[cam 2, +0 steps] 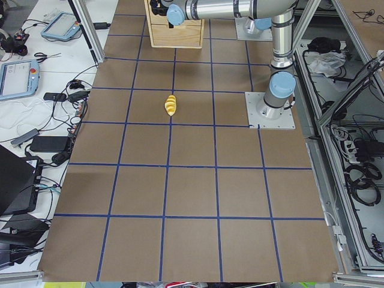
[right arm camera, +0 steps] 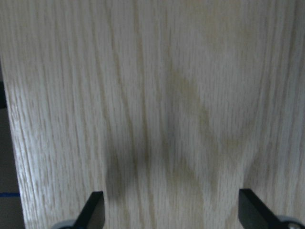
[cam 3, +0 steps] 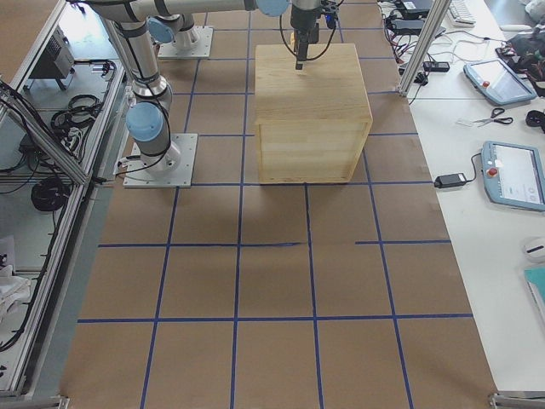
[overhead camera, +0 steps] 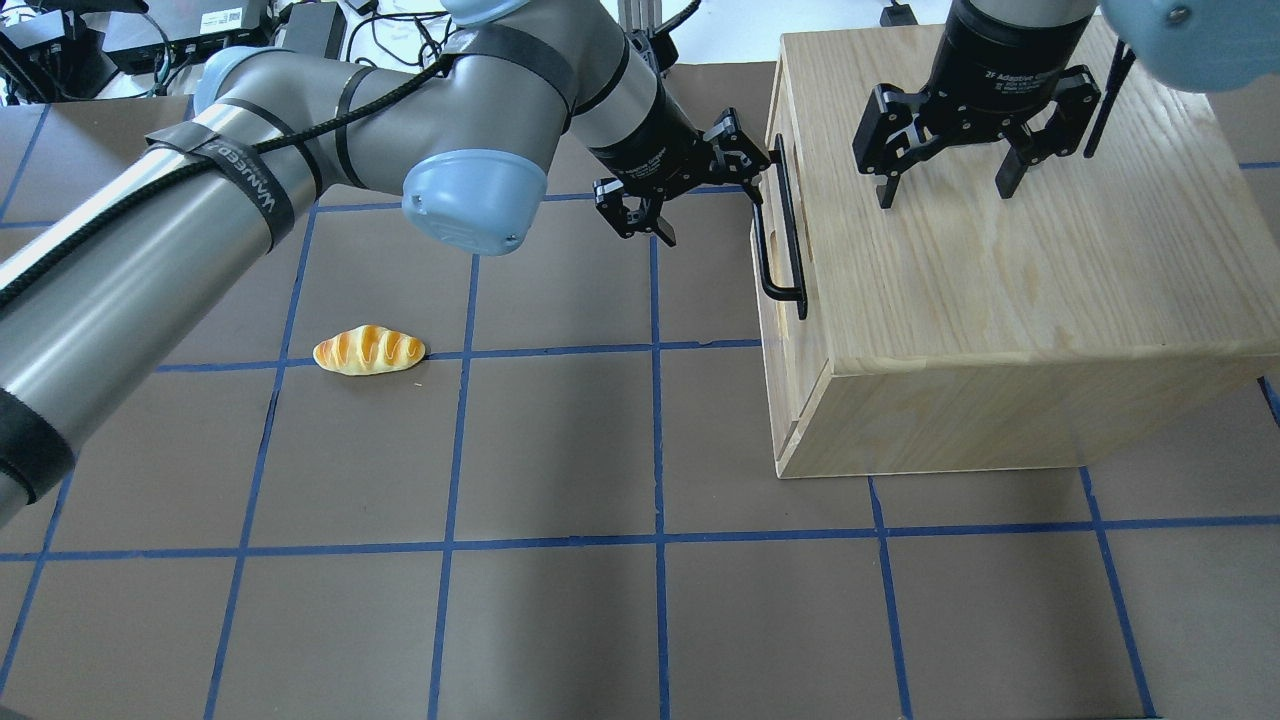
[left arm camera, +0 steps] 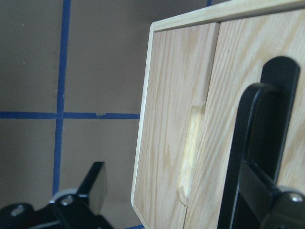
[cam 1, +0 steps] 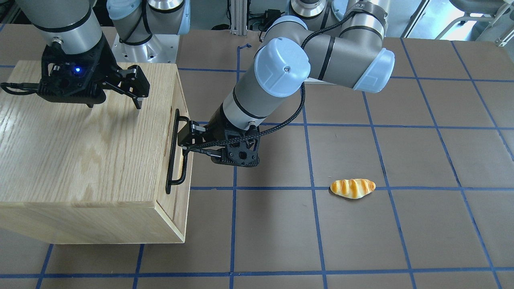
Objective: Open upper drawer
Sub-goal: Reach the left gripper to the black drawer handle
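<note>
Brown desk (overhead camera: 560, 620) is lying below the left fingers (overhead camera: 740, 150), gaping empty, one merely touching the upper drawer's (left arm camera: 243, 57) handle (overhead camera: 790, 235), possibly slipping off under pull.

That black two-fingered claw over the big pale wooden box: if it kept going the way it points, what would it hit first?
The right gripper points straight down, so it would first meet the flat oak-grain top of the wooden cabinet. The gap left is unclear.

The cabinet (overhead camera: 1000, 300) is sitting on the desk (overhead camera: 600, 610); the bread roll (overhead camera: 369, 350) is lying well apart, on the upper drawer (overhead camera: 790, 240)'s side.
</note>
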Controlling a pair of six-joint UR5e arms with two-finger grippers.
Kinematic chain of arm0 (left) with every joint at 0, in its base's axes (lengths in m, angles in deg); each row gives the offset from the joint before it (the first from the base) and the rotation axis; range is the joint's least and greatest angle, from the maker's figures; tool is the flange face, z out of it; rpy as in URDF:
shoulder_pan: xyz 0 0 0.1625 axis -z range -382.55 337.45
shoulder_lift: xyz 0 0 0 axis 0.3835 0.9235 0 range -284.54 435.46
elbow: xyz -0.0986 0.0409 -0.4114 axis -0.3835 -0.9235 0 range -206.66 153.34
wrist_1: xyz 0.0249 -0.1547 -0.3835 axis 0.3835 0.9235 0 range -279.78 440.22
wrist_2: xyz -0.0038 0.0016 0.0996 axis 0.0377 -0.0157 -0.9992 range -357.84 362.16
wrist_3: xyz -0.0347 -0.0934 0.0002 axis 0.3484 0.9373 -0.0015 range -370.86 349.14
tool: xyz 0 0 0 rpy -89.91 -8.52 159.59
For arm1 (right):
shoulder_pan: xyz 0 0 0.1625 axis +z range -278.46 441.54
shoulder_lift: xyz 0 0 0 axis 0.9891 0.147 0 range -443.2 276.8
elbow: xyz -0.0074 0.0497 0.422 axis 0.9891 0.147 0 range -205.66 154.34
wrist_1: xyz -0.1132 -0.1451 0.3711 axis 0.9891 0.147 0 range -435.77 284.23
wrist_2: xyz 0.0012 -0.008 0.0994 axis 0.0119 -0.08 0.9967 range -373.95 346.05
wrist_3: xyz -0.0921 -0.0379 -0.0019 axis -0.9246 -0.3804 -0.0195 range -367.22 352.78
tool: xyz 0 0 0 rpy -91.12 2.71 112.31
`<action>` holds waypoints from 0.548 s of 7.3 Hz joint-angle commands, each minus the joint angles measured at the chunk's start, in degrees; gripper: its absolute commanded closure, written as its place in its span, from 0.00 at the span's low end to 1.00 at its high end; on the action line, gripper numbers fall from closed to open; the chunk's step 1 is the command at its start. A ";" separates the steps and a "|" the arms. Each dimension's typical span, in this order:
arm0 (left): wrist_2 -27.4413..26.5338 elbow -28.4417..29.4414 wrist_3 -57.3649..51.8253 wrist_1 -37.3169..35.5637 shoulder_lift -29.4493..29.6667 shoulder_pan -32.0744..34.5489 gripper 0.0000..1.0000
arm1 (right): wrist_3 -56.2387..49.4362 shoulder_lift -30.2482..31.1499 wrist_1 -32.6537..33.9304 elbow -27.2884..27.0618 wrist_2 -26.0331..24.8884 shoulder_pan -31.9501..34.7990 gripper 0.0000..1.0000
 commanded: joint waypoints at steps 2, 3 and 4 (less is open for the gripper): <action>1.03 -0.07 -0.75 -0.13 0.43 0.16 0.00 | -0.07 0.00 0.00 0.02 0.00 0.00 0.00; 1.03 -0.16 -1.19 -0.22 0.87 0.16 0.00 | 0.02 0.00 0.00 0.02 0.00 0.00 0.00; 1.03 -0.24 -1.19 -0.65 1.22 0.33 0.00 | 0.02 0.00 0.00 0.02 0.00 0.00 0.00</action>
